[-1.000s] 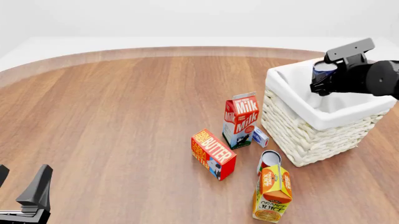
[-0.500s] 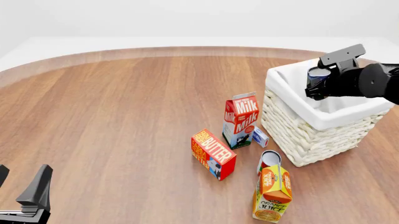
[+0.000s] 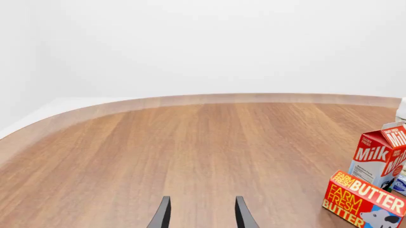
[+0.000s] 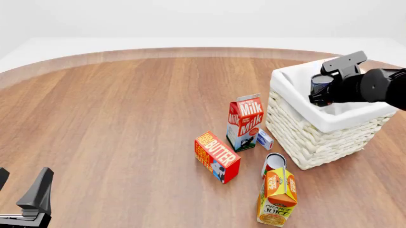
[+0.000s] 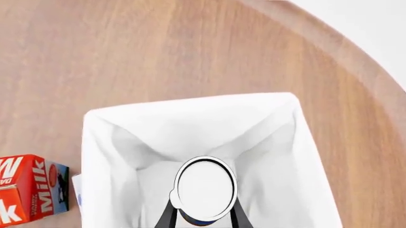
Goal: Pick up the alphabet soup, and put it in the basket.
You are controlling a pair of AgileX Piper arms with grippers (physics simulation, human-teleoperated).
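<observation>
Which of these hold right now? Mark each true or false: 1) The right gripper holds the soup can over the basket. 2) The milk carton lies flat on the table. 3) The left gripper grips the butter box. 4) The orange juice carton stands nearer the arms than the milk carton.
1) True: the right gripper is shut on the alphabet soup, above the open basket.
2) False: the milk carton stands upright beside the basket.
3) False: the left gripper is open, holds nothing and is far from the butter box.
4) True: the orange juice carton stands closer to the arms.
</observation>
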